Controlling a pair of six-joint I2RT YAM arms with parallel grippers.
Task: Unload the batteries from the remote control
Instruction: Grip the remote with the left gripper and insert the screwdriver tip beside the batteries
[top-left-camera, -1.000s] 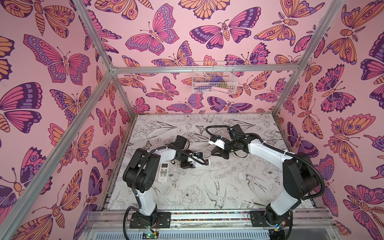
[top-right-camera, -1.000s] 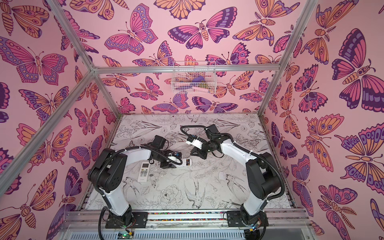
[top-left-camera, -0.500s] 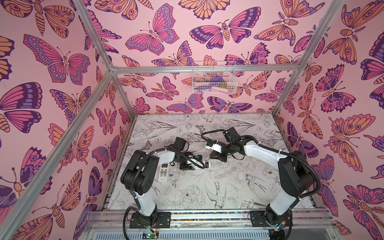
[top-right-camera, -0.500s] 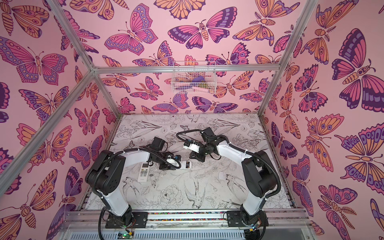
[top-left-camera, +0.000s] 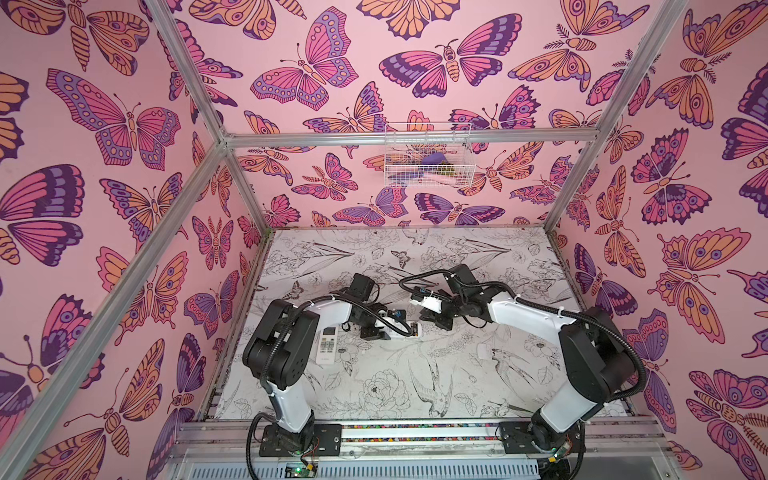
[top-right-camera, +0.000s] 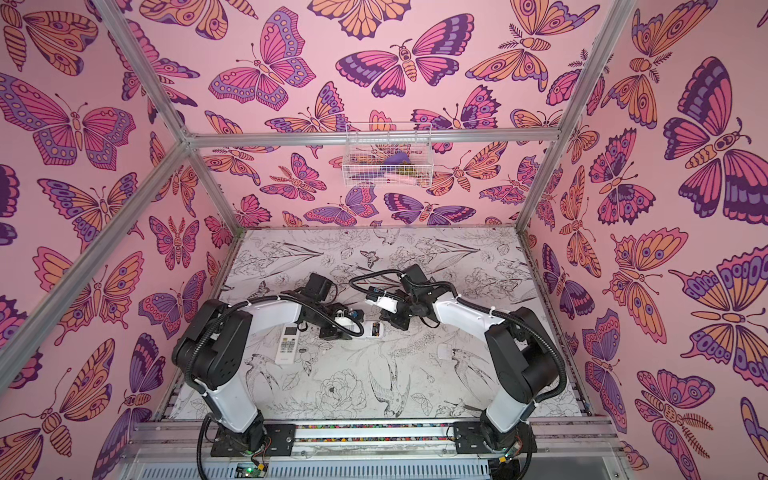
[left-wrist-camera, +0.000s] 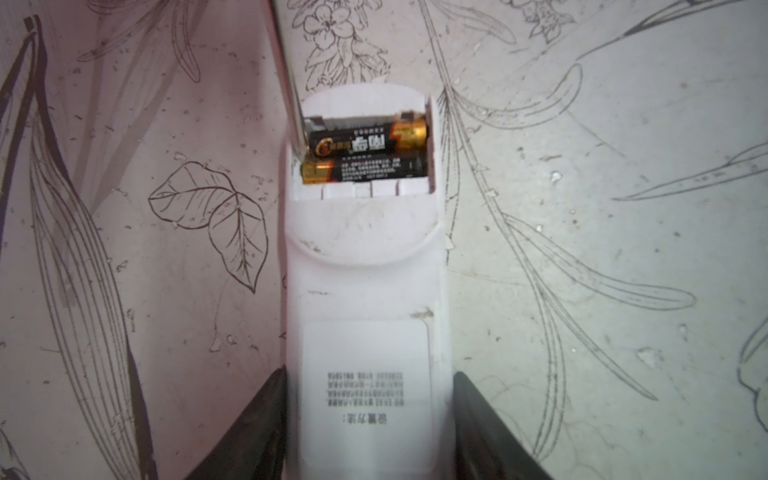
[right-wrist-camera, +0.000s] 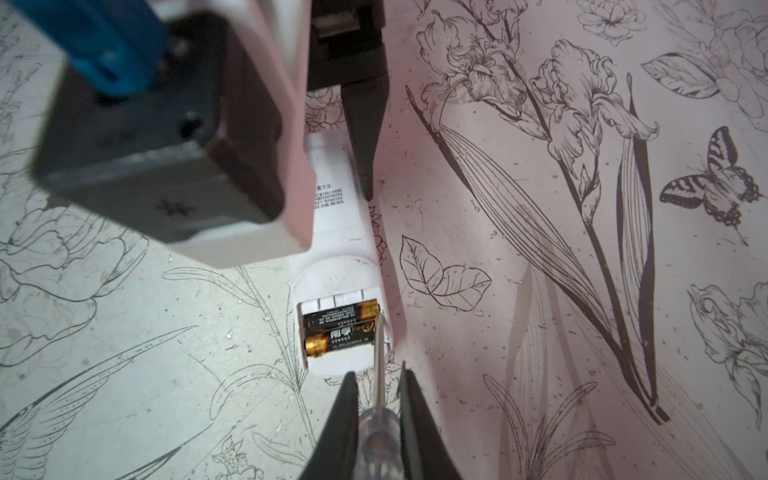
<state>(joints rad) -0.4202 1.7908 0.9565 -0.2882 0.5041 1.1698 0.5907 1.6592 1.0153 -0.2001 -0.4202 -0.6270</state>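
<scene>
Farthest left on the flower-printed table (top-left-camera: 374, 257), a white air-conditioner remote (top-left-camera: 328, 345) lies buttons up, just beside the left arm and apart from the work.

Next to it the left gripper (left-wrist-camera: 368, 399) is clamped on the remote control (left-wrist-camera: 365, 270): its two dark fingers (left-wrist-camera: 266, 415) press the long sides of the white body, which lies back up on the table with a printed label showing. The battery compartment at the free end is uncovered. Both batteries (left-wrist-camera: 368, 139) are in it, side by side across the remote's width and touching, black with gold ends that face opposite ways. In both top views the open compartment shows as a dark spot between the two grippers (top-right-camera: 376, 329).

A screwdriver (right-wrist-camera: 378, 440) reaches in from the right. Its thin metal shaft dips into the compartment at one end of the batteries; whether the tip touches a battery or only the wall beside it cannot be told. The right gripper (right-wrist-camera: 378, 384) is closed on the clear handle, one finger on each side.

Further right, a small white piece (top-left-camera: 482, 351) lies on the table, well apart from the remote control.
</scene>
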